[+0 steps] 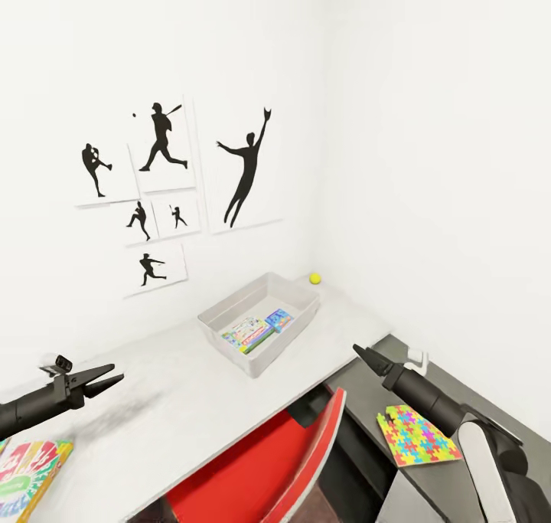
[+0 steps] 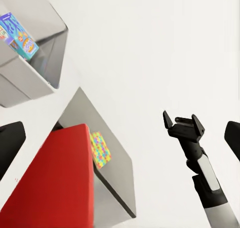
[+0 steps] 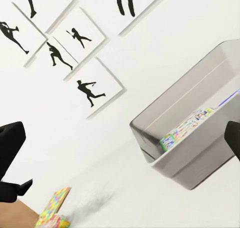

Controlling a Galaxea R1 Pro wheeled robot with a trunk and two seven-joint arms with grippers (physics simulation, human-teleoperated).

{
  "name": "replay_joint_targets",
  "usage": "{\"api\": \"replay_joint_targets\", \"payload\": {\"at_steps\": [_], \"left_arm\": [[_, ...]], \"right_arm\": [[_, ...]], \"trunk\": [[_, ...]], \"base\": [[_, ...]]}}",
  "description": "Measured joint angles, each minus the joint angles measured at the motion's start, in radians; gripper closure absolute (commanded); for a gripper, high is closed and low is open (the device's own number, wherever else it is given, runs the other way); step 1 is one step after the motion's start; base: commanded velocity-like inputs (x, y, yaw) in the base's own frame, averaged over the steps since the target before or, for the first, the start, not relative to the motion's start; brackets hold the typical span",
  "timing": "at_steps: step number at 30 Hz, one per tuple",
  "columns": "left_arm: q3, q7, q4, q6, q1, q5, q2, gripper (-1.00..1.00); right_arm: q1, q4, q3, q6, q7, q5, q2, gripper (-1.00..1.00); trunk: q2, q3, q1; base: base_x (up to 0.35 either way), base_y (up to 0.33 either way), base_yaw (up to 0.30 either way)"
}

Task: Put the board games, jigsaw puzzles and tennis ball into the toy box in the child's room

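The pale grey toy box (image 1: 264, 351) stands on the table (image 1: 176, 400) by the wall, and two board games (image 1: 256, 330) lie flat inside it. A further green-edged board game (image 1: 27, 473) lies at the table's near left corner. The yellow tennis ball (image 1: 314, 278) rests in the far corner behind the box. One jigsaw puzzle (image 1: 417, 435) lies on the lower dark grey top at right. My left gripper (image 1: 103, 381) hovers open and empty over the table's left part. Open and empty too, my right gripper (image 1: 367, 354) hangs right of the box, as the left wrist view confirms (image 2: 183, 124).
A red chair (image 1: 260, 462) is tucked under the table's front edge between my arms. Black baseball silhouettes (image 1: 164, 186) hang on the white wall behind the table. White walls close in the table at back and right.
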Motion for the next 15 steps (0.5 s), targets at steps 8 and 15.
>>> {"api": "replay_joint_targets", "payload": {"at_steps": [8,15], "left_arm": [[0.000,0.000,0.000,0.000,0.000,0.000,0.000,-1.00],[0.000,0.000,0.000,0.000,0.000,-0.001,0.000,-1.00]], "right_arm": [[0.000,-0.005,0.002,0.000,-0.001,0.000,0.000,-1.00],[0.000,-0.004,0.003,0.000,-0.002,0.001,0.001,-1.00]], "trunk": [[0.000,0.004,0.000],[0.000,0.005,0.000]], "base": [[-0.092,0.053,0.043],[-0.055,0.042,0.005]]}}
